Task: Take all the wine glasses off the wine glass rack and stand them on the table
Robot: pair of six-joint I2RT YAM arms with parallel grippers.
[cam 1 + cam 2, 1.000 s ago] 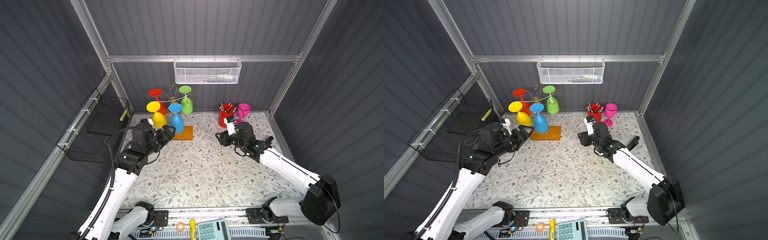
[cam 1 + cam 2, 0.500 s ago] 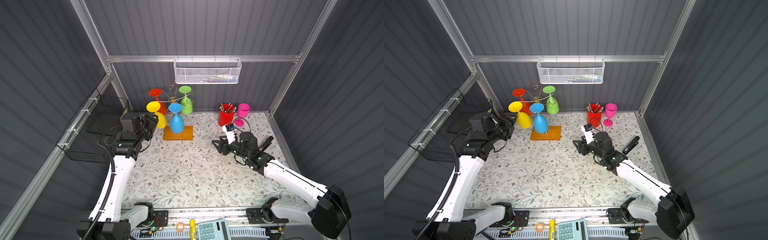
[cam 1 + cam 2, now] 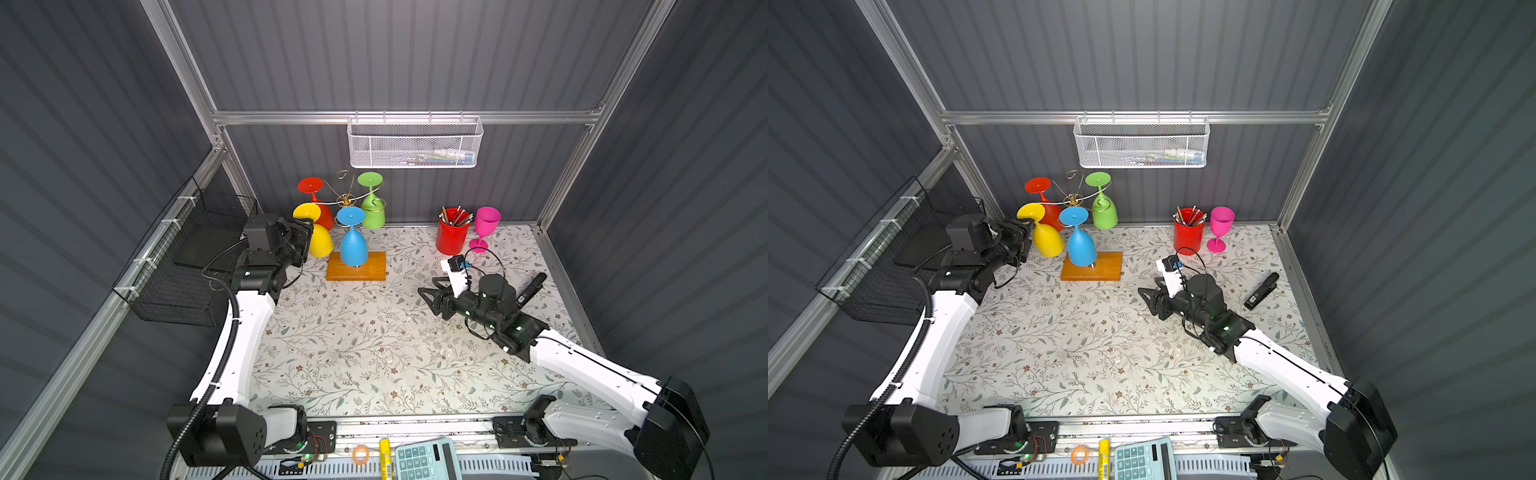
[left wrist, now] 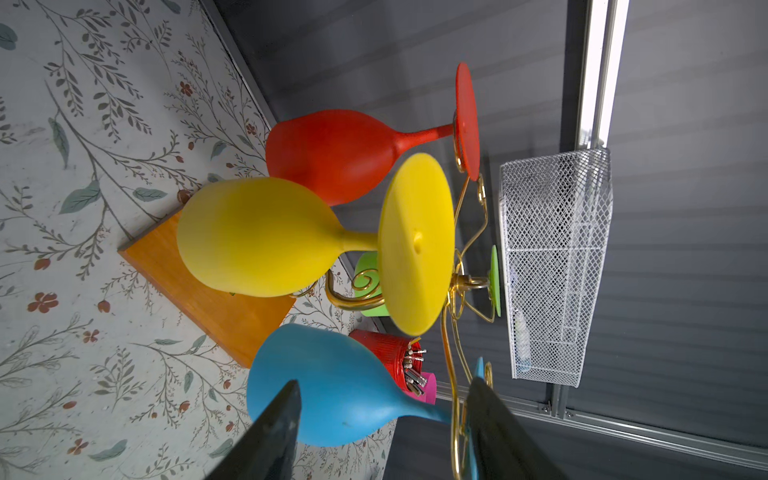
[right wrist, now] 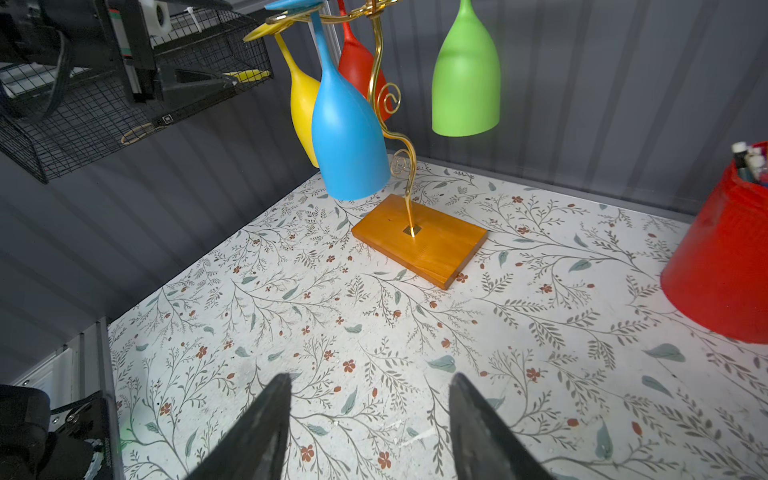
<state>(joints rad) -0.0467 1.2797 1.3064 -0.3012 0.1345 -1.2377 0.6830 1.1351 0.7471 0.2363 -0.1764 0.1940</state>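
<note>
right gripper (image 5: 370,376) is hovering high over the floral desk (image 3: 353,353) out front, fingers (image 5: 266,424) sitting spread with nothing between them. further back the left gripper (image 4: 384,381) is hanging just beside the yellow wine glass (image 3: 319,243), fingers (image 4: 274,432) spread too, gripping nothing. that glass is hanging upside down off the left side of the wine glass rack (image 3: 355,268), way back left on the desk
</note>
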